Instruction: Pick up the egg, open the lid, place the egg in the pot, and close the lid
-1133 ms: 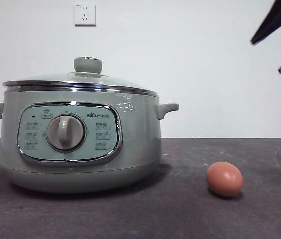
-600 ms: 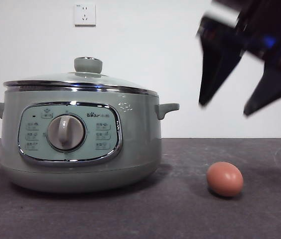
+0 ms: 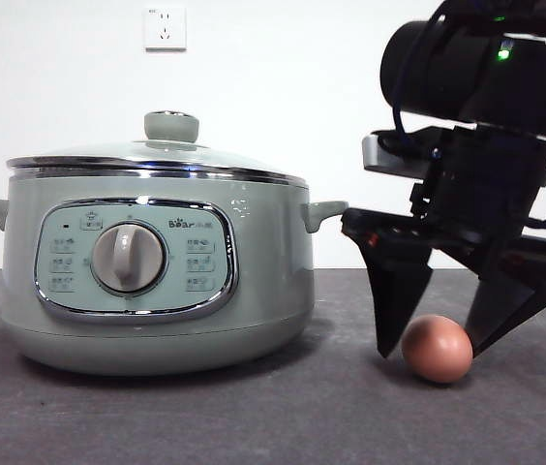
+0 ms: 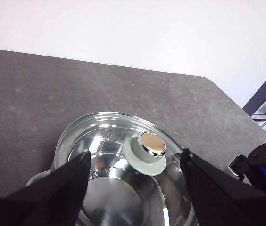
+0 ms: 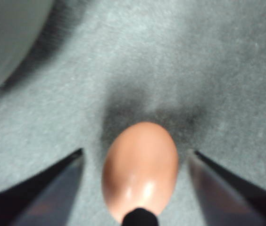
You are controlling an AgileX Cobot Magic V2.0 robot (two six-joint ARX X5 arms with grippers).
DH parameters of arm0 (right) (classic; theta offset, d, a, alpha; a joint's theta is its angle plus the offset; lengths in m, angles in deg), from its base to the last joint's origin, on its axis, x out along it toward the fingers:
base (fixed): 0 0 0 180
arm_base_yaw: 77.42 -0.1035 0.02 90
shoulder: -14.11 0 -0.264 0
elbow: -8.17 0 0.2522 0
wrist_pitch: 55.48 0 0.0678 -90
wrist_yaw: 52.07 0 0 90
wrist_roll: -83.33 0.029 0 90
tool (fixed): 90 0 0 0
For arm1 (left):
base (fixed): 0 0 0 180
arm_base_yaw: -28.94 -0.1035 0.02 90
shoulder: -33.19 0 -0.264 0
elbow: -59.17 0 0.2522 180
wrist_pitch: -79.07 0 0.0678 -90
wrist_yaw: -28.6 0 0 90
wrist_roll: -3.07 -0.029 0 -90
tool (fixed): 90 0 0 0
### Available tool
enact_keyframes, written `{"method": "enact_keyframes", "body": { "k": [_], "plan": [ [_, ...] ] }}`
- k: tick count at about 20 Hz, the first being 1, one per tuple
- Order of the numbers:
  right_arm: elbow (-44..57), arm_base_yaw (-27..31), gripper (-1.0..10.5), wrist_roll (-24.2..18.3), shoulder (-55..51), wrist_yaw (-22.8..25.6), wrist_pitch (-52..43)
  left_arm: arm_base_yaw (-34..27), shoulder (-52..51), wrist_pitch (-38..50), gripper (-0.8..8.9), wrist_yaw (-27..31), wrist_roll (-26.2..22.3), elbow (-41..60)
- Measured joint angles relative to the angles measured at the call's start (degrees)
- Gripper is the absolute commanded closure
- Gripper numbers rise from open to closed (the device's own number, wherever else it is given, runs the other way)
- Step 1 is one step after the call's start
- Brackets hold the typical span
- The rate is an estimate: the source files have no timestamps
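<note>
Right claw (image 3: pixel 436 351) hanging wide open around the egg (image 3: pixel 437 348), lower right of the front view, lying on the tabletop (image 3: pixel 254 417). Risking a nudge, sending it rolling. Left claw (image 4: pixel 135 162) hovering open over the lid (image 4: pixel 119 160).

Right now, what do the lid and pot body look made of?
The lid: clear glass, see-through with highlights; chrome-look rim; matte green knob, shiny metal cap. The pot body: smooth satin sage green, plastic or painted metal, can't tell.
</note>
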Motion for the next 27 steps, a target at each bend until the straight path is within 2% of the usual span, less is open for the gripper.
{"method": "enact_keyframes", "body": {
  "k": [4,9,13,18,21,27],
  "plan": [
    [-0.07,0.0,9.6,0.22,0.5,0.02,-0.31,0.0,0.0,-1.16,4.9,0.0,-0.02,0.0],
    [-0.09,0.0,9.6,0.22,-1.77,0.02,1.57,0.42,0.33,-1.55,4.89,-2.4,-0.04,0.0],
    [-0.09,0.0,9.6,0.22,-11.67,0.04,3.87,3.78,3.72,-0.63,4.59,-3.78,-0.11,0.0],
    [-0.09,0.0,9.6,0.22,-23.43,0.2,7.23,10.14,12.11,9.16,4.58,-3.04,-0.13,0.0],
    [-0.09,0.0,9.6,0.37,-27.93,0.63,9.2,14.95,17.84,12.5,4.58,2.69,-1.2,-1.79],
    [-0.09,0.0,9.6,0.81,-30.4,1.73,12.7,23.96,31.17,12.7,4.58,17.27,-9.86,-7.98]
  ]
}}
